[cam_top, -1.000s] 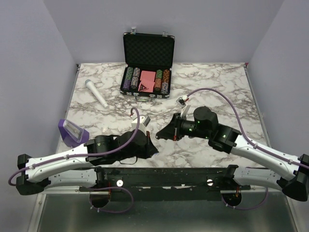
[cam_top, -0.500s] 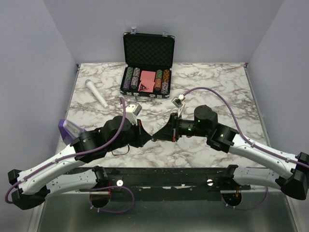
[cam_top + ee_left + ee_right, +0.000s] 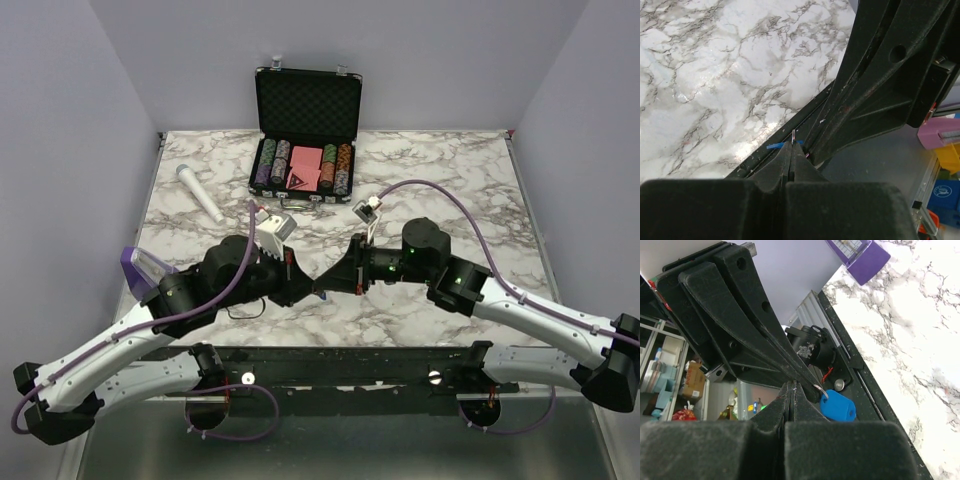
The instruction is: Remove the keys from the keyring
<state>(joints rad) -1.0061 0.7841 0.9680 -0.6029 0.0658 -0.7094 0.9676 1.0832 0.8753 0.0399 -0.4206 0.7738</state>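
My two grippers meet tip to tip above the near middle of the marble table (image 3: 440, 170). My left gripper (image 3: 314, 291) is shut; in its wrist view (image 3: 792, 145) a thin pale metal piece, the key (image 3: 793, 135), sticks out edge-on from its tips. My right gripper (image 3: 330, 284) is shut too (image 3: 791, 385), at the thin metal ring (image 3: 822, 389). The blue tag (image 3: 838, 407) of the keyring hangs from that ring just right of the tips. A sliver of the tag (image 3: 774, 147) shows in the left wrist view. In the top view the key is hidden by the fingers, but a small bit of the tag shows just below the tips.
An open black case of poker chips (image 3: 305, 140) stands at the back. A white microphone-like stick (image 3: 200, 193) lies at the back left. A purple box (image 3: 150, 270) sits by the left arm. A black rail (image 3: 340, 360) runs along the near edge.
My left gripper has risen a little and closed in on the right gripper's tips. The right gripper shifted slightly left and held its height.
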